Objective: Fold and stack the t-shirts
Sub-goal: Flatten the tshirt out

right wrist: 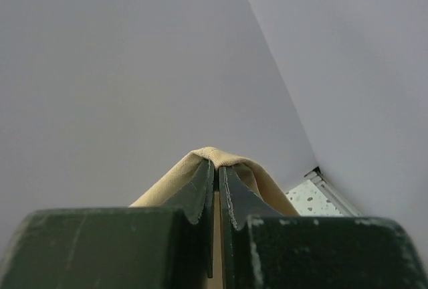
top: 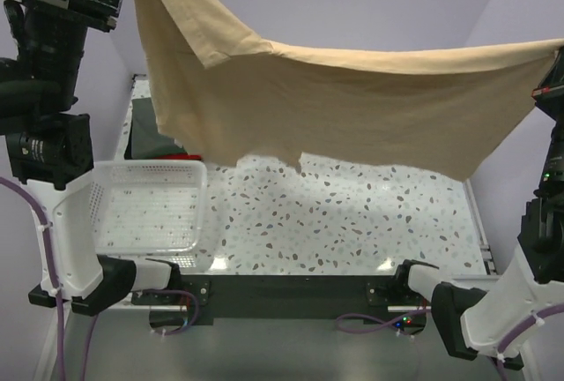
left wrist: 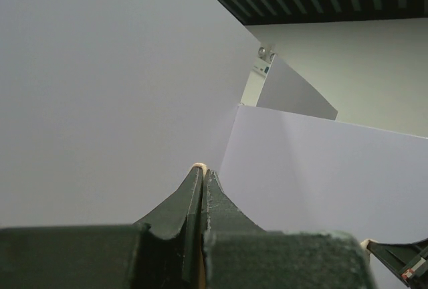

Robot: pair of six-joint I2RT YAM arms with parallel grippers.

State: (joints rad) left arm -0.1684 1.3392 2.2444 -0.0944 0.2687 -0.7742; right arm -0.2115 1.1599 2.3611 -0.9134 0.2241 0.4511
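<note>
High above the counter (top: 352,222), the tan t-shirt (top: 335,99) hangs stretched between both arms, sagging in the middle, its lower edge clear of the surface. The left hand (left wrist: 202,175) is pinched tight on it, yet only a sliver of tan shows at its tips, so that hold looks shallow. The right hand (right wrist: 217,168) is clamped over a fuller fold of the same cloth.

The likeliest failure is a slip on the left: any further pull apart could drag that thin edge free and drop one side. The shirt also drapes unevenly, deeper toward the left, where the white mesh basket (top: 145,205) and a dark grey-green t-shirt (top: 152,145) lie beneath. Lowered from there, the hem could catch on the basket rim or bunch over the dark shirt, spoiling a flat lay.
</note>
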